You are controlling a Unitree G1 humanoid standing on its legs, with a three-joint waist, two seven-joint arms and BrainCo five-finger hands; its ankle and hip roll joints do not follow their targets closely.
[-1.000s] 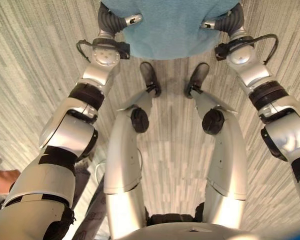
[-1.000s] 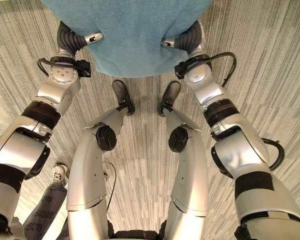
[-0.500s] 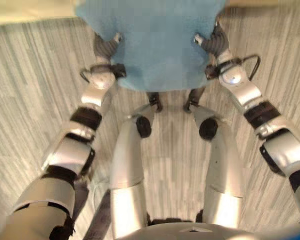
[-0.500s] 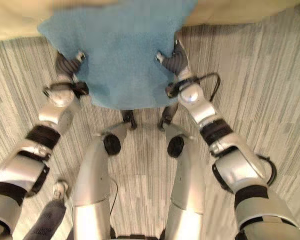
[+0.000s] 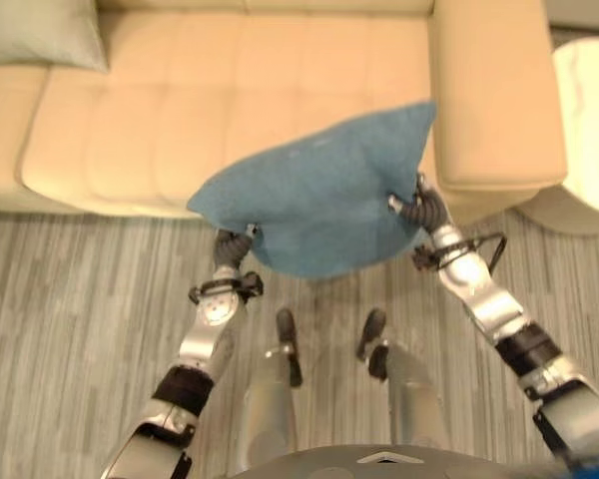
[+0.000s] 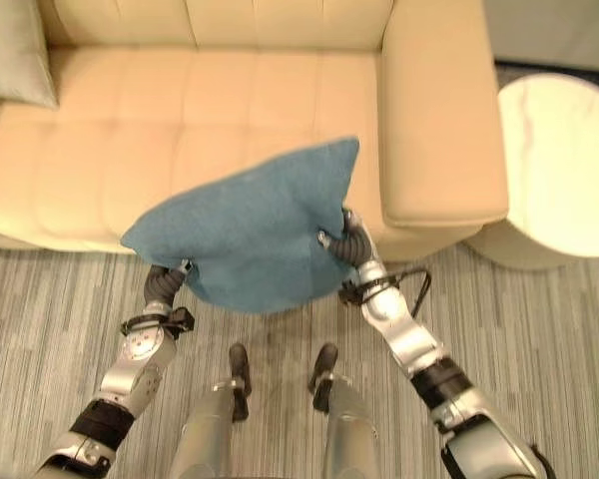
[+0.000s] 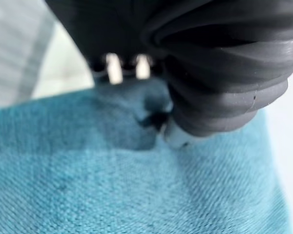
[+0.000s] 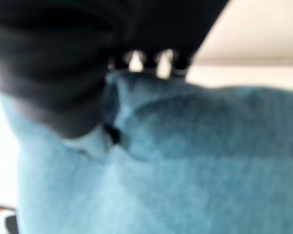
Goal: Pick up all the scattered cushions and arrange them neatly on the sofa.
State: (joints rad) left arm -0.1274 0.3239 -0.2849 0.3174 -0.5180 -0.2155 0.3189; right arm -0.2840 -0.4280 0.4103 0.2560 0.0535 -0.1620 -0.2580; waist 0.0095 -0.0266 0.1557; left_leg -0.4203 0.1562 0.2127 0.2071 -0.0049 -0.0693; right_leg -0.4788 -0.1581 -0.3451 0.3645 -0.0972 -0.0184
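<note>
- The left hand (image 5: 238,242) grips the near left edge of the blue cushion (image 5: 319,205); its wrist view shows its fingers (image 7: 114,68) and thumb pinching a fold of the blue cloth.
- The right hand (image 5: 415,209) grips the cushion's right edge the same way, fingers (image 8: 136,61) dug into the cloth and thumb pressed against it from the other side.
- The cushion hangs in the air between both hands, clear of the floor (image 5: 70,299), held out over the front edge of the sofa (image 5: 130,130).
- One cushion corner points up toward the sofa's right armrest (image 5: 494,90).
- The sofa is cream, with a tufted seat; the seat under and behind the blue cushion is bare.
- A pale grey-green cushion (image 5: 40,35) leans against the sofa's back at the left of the view, well apart from the blue one.
- A round white counter (image 6: 564,160) stands just beside the right armrest, on the striped grey floor.
</note>
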